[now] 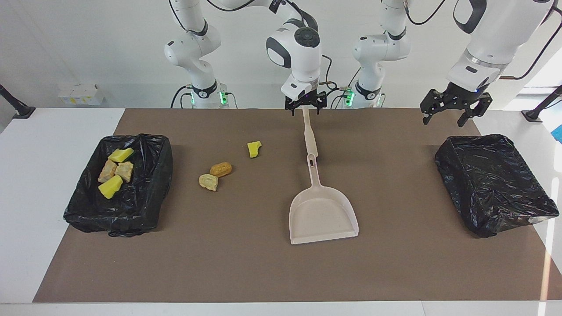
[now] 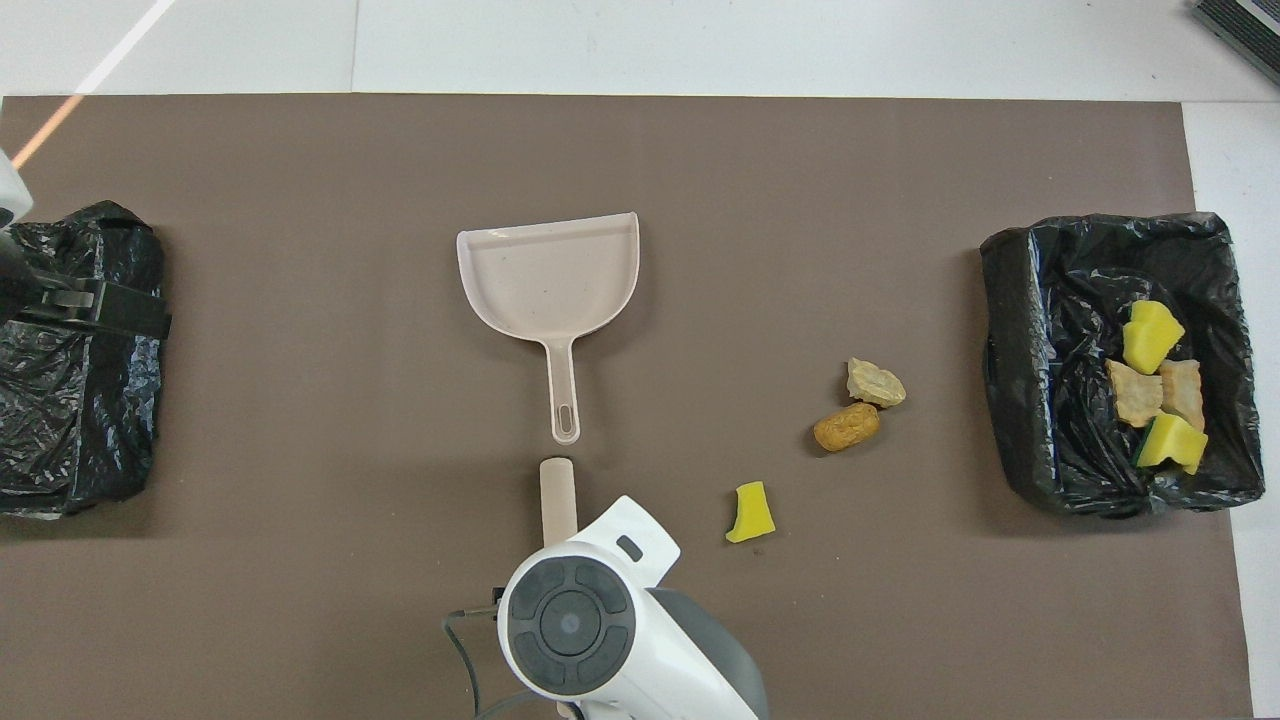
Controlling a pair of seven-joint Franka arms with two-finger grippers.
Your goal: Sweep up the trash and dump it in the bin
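Right gripper (image 1: 305,106) is hanging with jaws spread wide and nothing between them, over the robot-side end of the brush (image 1: 308,134) handle; in the overhead view the arm's wrist is covering most of that handle. The brush is lying flat on the brown mat (image 1: 263,272), its handle in line with the dustpan (image 1: 322,215) handle (the two ends look touching or nearly so, cannot tell which). The dustpan is sitting mid-table, scoop mouth facing away from the robots.

Left gripper (image 1: 452,109) is waiting in the air, jaws wide open and empty, near the empty bin (image 1: 491,184) at the left arm's end of the table.

Trash: three bits are lying loose on the mat toward the right arm's end from the dustpan. The yellow sponge chunk (image 1: 253,149) is sitting nearest the robots, and the orange-brown lump (image 1: 221,169) and a pale beige piece (image 1: 208,181) are touching each other, closer to the filled bin (image 1: 145,206). Four more bits (image 1: 115,171) are sitting inside that black-lined bin at the right arm's end: two yellow, two beige, clustered together
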